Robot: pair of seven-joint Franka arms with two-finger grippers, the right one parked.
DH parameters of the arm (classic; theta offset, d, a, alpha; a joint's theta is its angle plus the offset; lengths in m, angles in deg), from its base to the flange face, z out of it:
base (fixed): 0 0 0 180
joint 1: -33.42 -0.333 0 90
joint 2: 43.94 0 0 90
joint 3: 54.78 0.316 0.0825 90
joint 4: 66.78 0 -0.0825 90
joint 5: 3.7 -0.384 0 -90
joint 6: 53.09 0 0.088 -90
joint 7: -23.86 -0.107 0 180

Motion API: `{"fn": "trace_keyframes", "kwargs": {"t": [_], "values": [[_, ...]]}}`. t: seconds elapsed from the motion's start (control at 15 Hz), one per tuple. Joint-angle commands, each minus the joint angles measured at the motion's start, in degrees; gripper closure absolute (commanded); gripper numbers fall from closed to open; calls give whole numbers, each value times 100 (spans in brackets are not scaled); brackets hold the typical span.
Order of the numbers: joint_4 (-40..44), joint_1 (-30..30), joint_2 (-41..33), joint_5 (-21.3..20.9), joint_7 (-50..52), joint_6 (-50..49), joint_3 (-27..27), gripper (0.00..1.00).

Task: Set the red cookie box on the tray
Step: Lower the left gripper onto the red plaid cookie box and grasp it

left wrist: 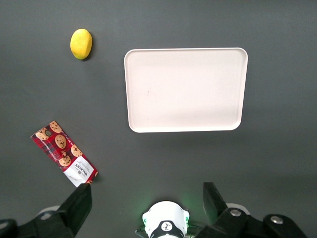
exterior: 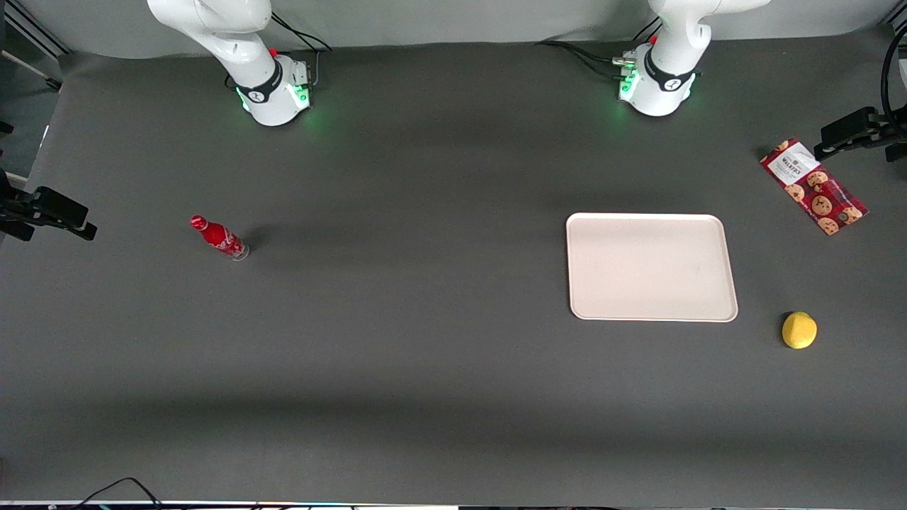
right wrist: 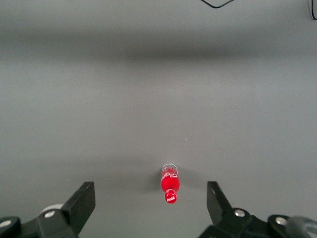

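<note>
The red cookie box (exterior: 813, 185) lies flat on the dark table at the working arm's end, a little farther from the front camera than the tray, white label end pointing toward the arm bases. It also shows in the left wrist view (left wrist: 64, 153). The pale cream tray (exterior: 650, 267) lies flat with nothing on it and also shows in the left wrist view (left wrist: 185, 89). My left gripper (left wrist: 147, 191) is open and holds nothing. It hangs high above the table, off to the side of the arm's base, and shows at the right edge of the front view. Box and tray are well apart from it.
A yellow lemon (exterior: 798, 330) sits beside the tray, nearer the front camera than the box. A small red bottle (exterior: 218, 237) stands toward the parked arm's end. My black left gripper shows close to the box in the front view.
</note>
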Motion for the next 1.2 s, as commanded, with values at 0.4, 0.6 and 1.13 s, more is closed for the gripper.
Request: {"fn": "trace_keyframes", "kwargs": {"t": [0.4, 0.6, 1.13], "values": [[21, 17, -121, -478, 73, -516, 211, 0], [-444, 25, -209, -918, -76, -405, 1342, 0], [-3702, -19, -166, -1139, -1622, 3705, 3701, 0]]}}
